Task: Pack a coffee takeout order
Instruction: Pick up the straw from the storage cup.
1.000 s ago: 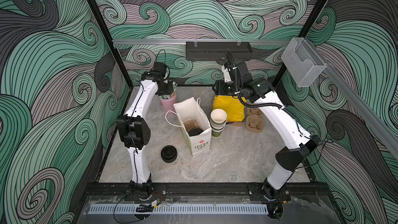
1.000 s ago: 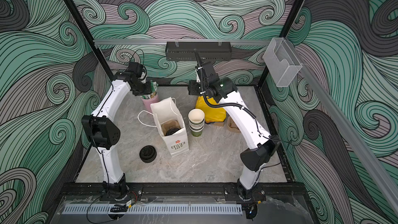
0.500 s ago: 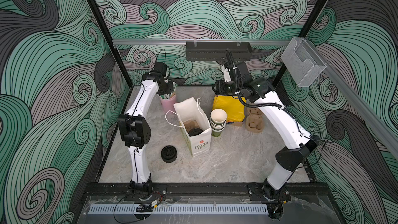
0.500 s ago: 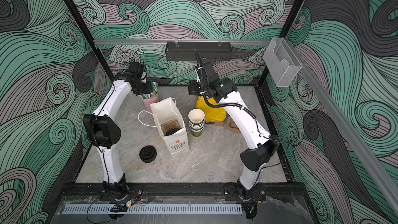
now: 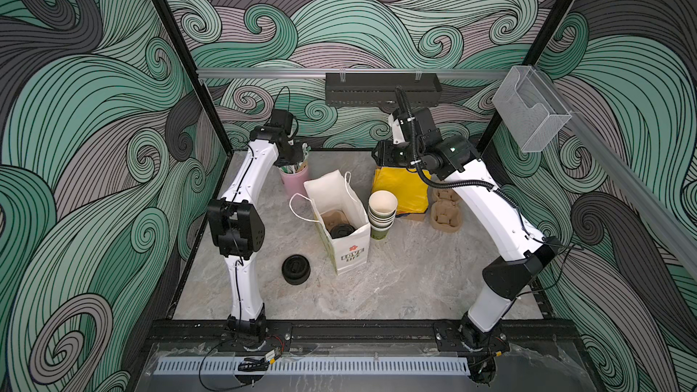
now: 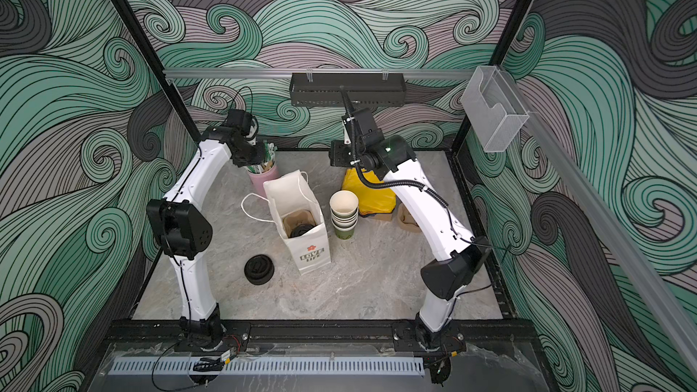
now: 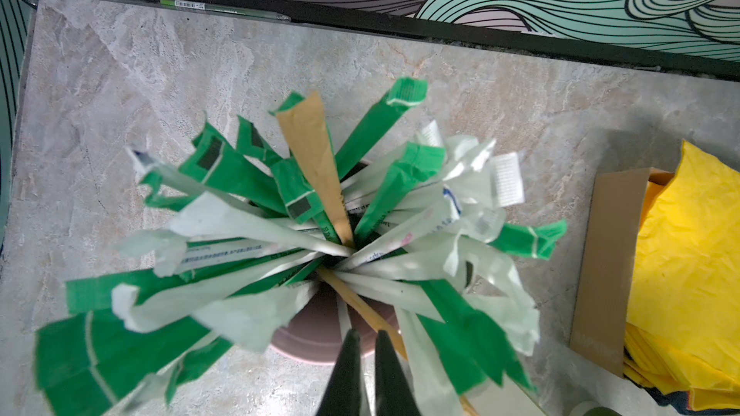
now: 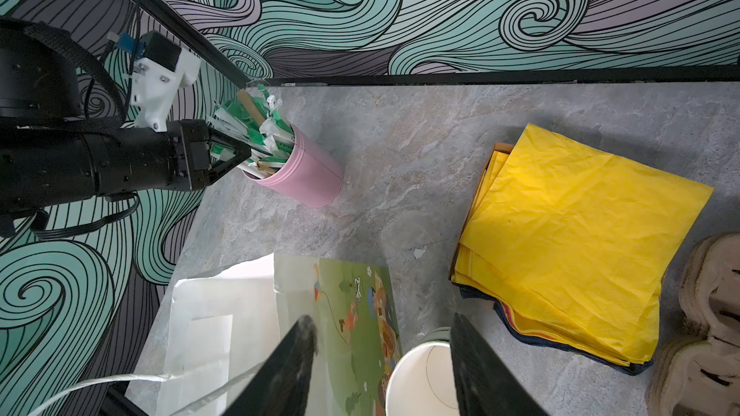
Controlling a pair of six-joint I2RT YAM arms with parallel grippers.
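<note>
Over the pink holder (image 8: 308,178), the left gripper (image 7: 363,338) has its fingertips pressed almost together among the paper-wrapped straws (image 7: 224,172). A thin white wrapper and a wooden stirrer (image 7: 360,306) both run right past the tips. Which of them is pinched, if either, I cannot tell.

Across from it, the right gripper (image 8: 381,318) hangs with its jaws wide apart and nothing between them. Below it stand the white paper bag (image 5: 349,254) and, just beside the bag, the stack of lidless cups (image 5: 381,205). Near it, off to one side, the yellow napkin (image 8: 580,234) lies on top of its pile, with the spare pulp carriers (image 5: 447,213) just beside that pile. The stack of black lids (image 5: 296,269) stands well apart from both grippers.

Inside the bag a pulp carrier (image 5: 332,217) sits at the bottom. The lidded cup (image 5: 342,230) is in one of its wells, with only the black lid showing. The core of the order therefore looks packed: the cup is capped, seated in the carrier and bagged. The carrier's other well appears empty.

What seems to remain are the extras. A straw or stirrer has to come out of the holder under the left gripper and go into the bag. No napkin shows in the bag yet, so one probably has to follow from beside the right gripper.
</note>
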